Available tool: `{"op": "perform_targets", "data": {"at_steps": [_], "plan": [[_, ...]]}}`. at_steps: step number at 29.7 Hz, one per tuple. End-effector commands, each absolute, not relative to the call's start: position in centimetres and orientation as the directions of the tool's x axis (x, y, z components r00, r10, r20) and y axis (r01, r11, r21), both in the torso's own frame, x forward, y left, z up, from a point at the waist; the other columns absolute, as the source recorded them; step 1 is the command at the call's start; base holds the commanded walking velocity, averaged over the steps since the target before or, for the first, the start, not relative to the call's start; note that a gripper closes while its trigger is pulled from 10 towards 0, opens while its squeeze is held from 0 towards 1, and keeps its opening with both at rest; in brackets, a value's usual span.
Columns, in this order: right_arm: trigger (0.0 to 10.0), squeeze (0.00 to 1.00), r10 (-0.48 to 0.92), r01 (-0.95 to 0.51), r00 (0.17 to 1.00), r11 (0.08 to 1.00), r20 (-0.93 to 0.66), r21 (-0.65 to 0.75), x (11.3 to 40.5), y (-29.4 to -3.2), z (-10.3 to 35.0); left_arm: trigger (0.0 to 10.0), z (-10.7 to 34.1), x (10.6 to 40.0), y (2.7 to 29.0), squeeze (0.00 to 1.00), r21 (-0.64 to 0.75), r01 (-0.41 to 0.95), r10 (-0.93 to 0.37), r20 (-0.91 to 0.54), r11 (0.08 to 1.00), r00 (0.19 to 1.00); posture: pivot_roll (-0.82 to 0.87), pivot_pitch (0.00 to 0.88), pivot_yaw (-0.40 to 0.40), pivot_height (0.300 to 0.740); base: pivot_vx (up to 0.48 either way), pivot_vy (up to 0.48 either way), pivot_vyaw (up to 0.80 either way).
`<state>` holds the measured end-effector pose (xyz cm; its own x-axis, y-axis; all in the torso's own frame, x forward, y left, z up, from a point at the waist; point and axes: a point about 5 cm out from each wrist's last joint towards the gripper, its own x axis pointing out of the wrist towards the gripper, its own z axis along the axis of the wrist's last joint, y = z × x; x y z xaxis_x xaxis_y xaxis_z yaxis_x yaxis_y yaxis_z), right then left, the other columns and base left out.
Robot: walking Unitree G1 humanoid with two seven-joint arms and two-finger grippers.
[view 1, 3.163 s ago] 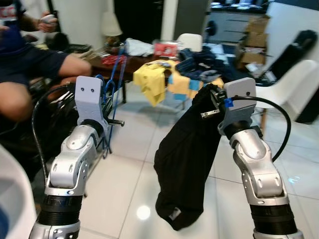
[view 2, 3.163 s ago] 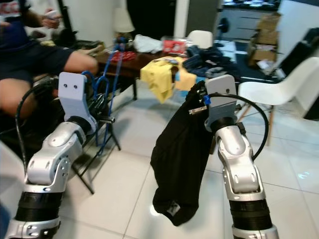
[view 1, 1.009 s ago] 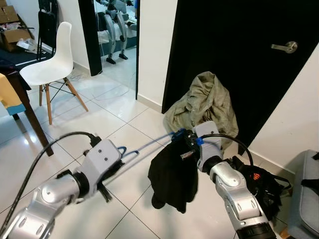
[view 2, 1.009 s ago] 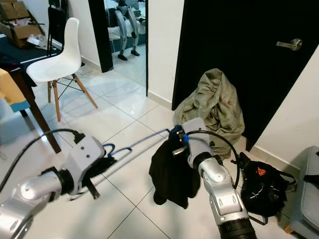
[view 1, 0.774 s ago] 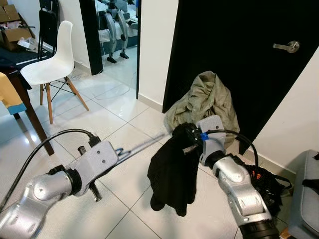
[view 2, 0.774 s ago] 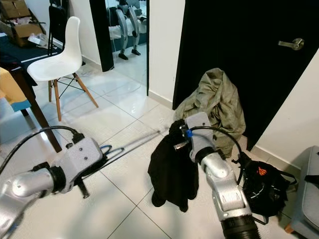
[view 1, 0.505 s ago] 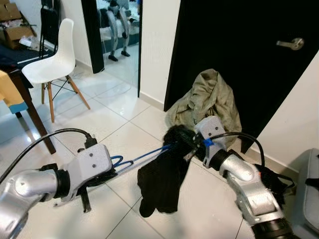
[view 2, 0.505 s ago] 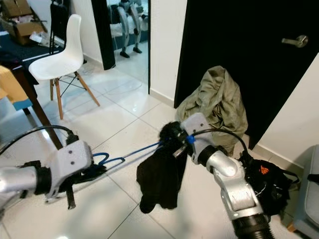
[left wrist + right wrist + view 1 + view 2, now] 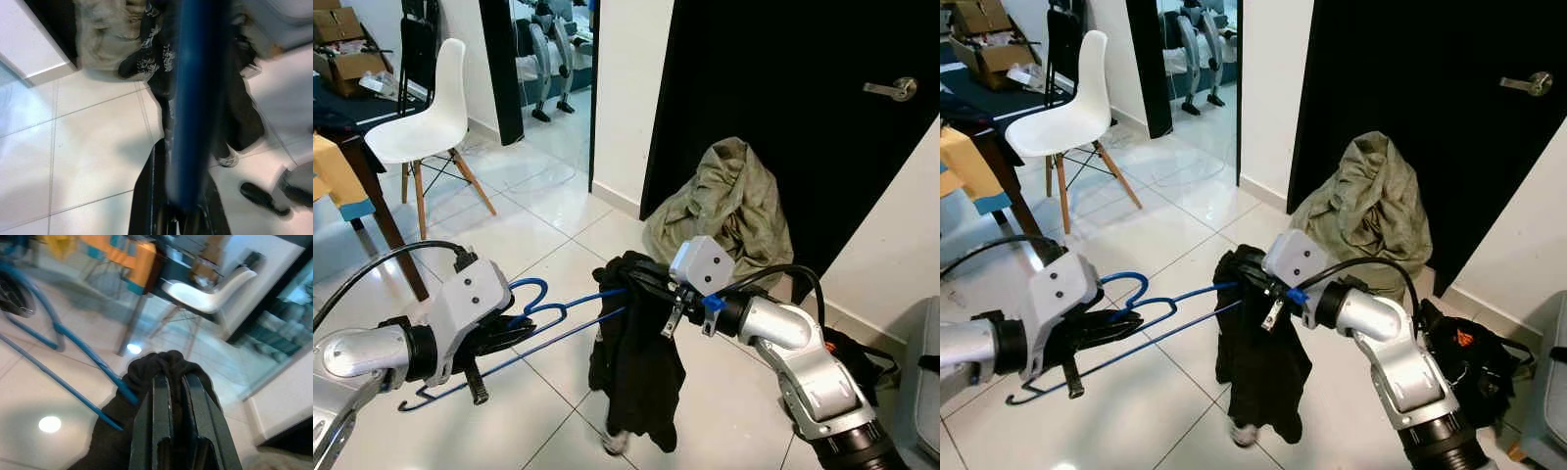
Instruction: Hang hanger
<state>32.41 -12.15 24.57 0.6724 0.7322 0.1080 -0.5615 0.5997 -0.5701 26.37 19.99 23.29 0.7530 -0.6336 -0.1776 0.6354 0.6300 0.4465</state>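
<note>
My left gripper (image 9: 494, 333) holds the thin blue wire hanger (image 9: 524, 323) tight, and its far end now pokes into the black cloth top (image 9: 636, 377). My right gripper (image 9: 625, 277) pinches that top up in the middle, above the white tile floor (image 9: 538, 245). A moment ago the hanger only reached the top's edge, so I think the hanger is going in.

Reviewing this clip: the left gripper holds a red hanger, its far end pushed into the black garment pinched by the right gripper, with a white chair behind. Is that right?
Not quite: the hanger is blue, not red, as the left eye view shows. The rest stands: the left gripper holds it, its far end reaches into the black garment pinched by the right gripper, and a white chair stands behind.
</note>
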Motion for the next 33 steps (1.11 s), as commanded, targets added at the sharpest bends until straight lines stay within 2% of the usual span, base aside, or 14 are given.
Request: {"op": "perform_targets", "data": {"at_steps": [1, 2, 6, 8, 12, 14, 17, 19, 21, 23, 24, 26, 30, 33], "plan": [[10.0, 0.0, 0.649, -0.469, 0.74, 0.686, 0.177, -0.556, 33.1, -13.5, 25.8, 10.0, 22.5, 26.4, 20.2, 0.0, 0.43, 0.611, -0.599, -0.182, 0.665, 0.78, 0.01, 0.197, -0.05, 0.74, 0.0, 0.0, 0.0], [10.0, 0.0, 0.569, -0.399, 0.785, 0.766, 0.244, -0.503, 33.8, -14.2, 27.2, 10.0, 21.8, 26.4, 19.7, 0.0, 0.383, 0.598, -0.584, -0.167, 0.704, 0.794, 0.01, 0.197, -0.05, 0.74, 0.0, 0.0, 0.0], [10.0, 0.0, 0.523, -0.361, 0.8, 0.81, 0.293, -0.462, 34.2, -14.4, 28.3, 10.0, 21.7, 26.5, 19.3, 0.0, 0.35, 0.593, -0.58, -0.153, 0.725, 0.8, 0.01, 0.196, -0.053, 0.74, 0.0, 0.0, 0.0], [10.0, 0.0, 0.474, -0.335, 0.809, 0.857, 0.346, -0.392, 34.3, -14.4, 29.6, 10.0, 21.9, 27.1, 19.0, 0.0, 0.316, 0.553, -0.549, -0.112, 0.771, 0.828, 0.01, 0.197, -0.055, 0.74, 0.0, 0.0, 0.0], [10.0, 0.0, 0.505, -0.369, 0.785, 0.846, 0.357, -0.384, 33.9, -13.8, 30.0, 10.0, 21.9, 27.4, 18.8, 0.0, 0.294, 0.537, -0.537, -0.089, 0.79, 0.839, 0.01, 0.197, -0.056, 0.74, 0.0, 0.0, 0.0], [10.0, 0.0, 0.545, -0.407, 0.758, 0.824, 0.359, -0.394, 33.5, -13.2, 30.1, 10.0, 22.0, 27.7, 18.6, 0.0, 0.283, 0.526, -0.528, -0.073, 0.802, 0.846, 0.0, 0.198, -0.055, 0.74, 0.0, 0.0, 0.0], [10.0, 0.0, 0.775, -0.602, 0.58, 0.615, 0.25, -0.509, 30.7, -11.0, 28.4, 10.0, 22.6, 27.9, 18.2, 0.0, 0.281, 0.556, -0.565, -0.054, 0.782, 0.823, 0.0, 0.201, -0.053, 0.74, 0.0, 0.0, 0.0], [10.0, 0.0, 0.775, -0.602, 0.58, 0.615, 0.25, -0.509, 30.7, -11.0, 28.4, 10.0, 22.6, 27.9, 18.2, 0.0, 0.281, 0.556, -0.565, -0.054, 0.782, 0.823, 0.0, 0.201, -0.053, 0.74, 0.0, 0.0, 0.0], [10.0, 0.0, 0.834, -0.661, 0.518, 0.531, 0.19, -0.53, 29.7, -10.2, 27.4, 10.0, 23.0, 27.7, 17.7, 0.0, 0.26, 0.61, -0.617, -0.063, 0.749, 0.785, 0.0, 0.202, -0.053, 0.74, 0.0, 0.0, 0.0], [10.0, 0.0, 0.864, -0.694, 0.477, 0.482, 0.159, -0.534, 29.3, -9.5, 27.0, 10.0, 22.9, 26.9, 16.8, 0.0, 0.221, 0.707, -0.707, -0.097, 0.671, 0.701, 0.0, 0.203, -0.054, 0.74, 0.0, 0.0, 0.0], [10.0, 0.0, 0.864, -0.694, 0.477, 0.482, 0.159, -0.534, 29.3, -9.5, 27.0, 10.0, 22.9, 26.9, 16.8, 0.0, 0.221, 0.707, -0.707, -0.097, 0.671, 0.701, 0.0, 0.203, -0.054, 0.74, 0.0, 0.0, 0.0], [10.0, 0.0, 0.859, -0.68, 0.488, 0.484, 0.153, -0.551, 29.7, -8.7, 26.7, 10.0, 22.4, 25.7, 15.9, 0.0, 0.187, 0.801, -0.788, -0.157, 0.568, 0.596, 0.0, 0.204, -0.049, 0.74, 0.0, 0.0, 0.0], [10.0, 0.0, 0.833, -0.639, 0.527, 0.518, 0.168, -0.569, 30.5, -8.5, 26.7, 10.0, 21.9, 24.5, 15.7, 0.0, 0.16, 0.855, -0.828, -0.215, 0.494, 0.518, 0.0, 0.206, -0.05, 0.74, 0.0, 0.0, 0.0], [10.0, 0.0, 0.719, -0.502, 0.675, 0.614, 0.169, -0.609, 32.6, -10.0, 26.8, 10.0, 21.9, 23.5, 16.4, 0.0, 0.16, 0.873, -0.835, -0.255, 0.461, 0.488, 0.01, 0.212, -0.054, 0.74, 0.0, 0.0, 0.0]]}}
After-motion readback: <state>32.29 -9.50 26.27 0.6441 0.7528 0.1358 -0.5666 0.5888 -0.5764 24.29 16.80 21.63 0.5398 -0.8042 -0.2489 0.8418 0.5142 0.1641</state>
